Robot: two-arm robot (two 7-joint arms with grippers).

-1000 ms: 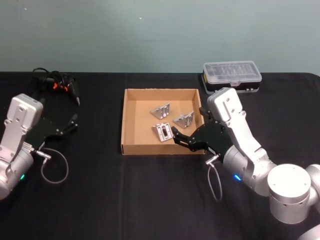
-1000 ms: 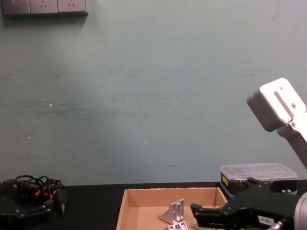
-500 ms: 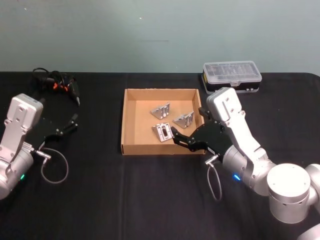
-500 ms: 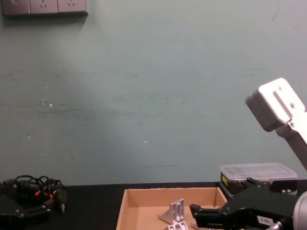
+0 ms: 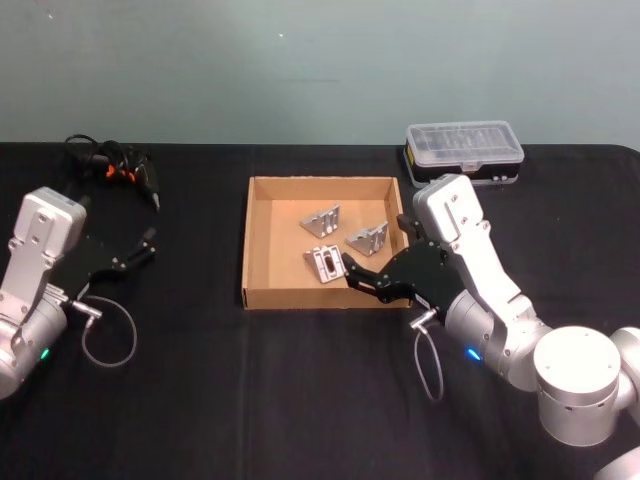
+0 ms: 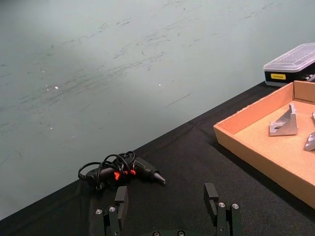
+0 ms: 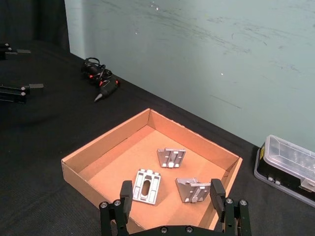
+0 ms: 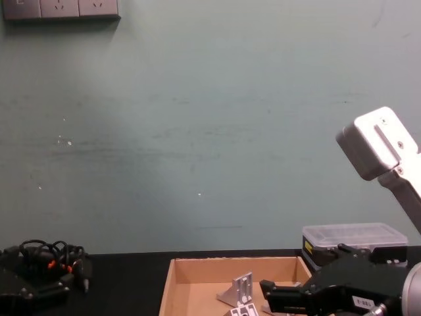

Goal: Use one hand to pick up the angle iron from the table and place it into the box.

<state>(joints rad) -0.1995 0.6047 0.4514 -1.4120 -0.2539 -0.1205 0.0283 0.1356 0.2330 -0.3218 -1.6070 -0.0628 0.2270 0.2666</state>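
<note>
Silver metal, three angle irons lie on the floor of the tan cardboard box (image 5: 262, 190), all inside its low walls. One angle iron (image 5: 321, 220) sits toward the far wall, a second (image 5: 368, 238) lies just beside it nearer the right wall, and a third, flat with a slot in its face (image 5: 325, 263), rests closest to the near wall. In the right wrist view the same three show apart from one another: the far one (image 7: 171, 157), the right one (image 7: 192, 189) and the slotted one (image 7: 146, 185).

The right gripper (image 5: 356, 279) hovers over the box's near right corner, just beside the slotted piece, its black fingers (image 7: 125, 195) spread apart with nothing between them. In the chest view it (image 8: 275, 297) comes in low from the right, in front of the box (image 8: 168, 280).

The box stands on the black table (image 5: 300, 390), roughly in the middle. Behind it to the right sits a black plastic case with a clear lid (image 5: 464, 148).

The left gripper (image 5: 146, 247) rests well apart from the box on the left side of the table, its fingers (image 6: 210, 194) open and empty. Beyond it, near the table's far left edge, lies a bundle of black cable with an orange-marked tool (image 5: 118, 167).
</note>
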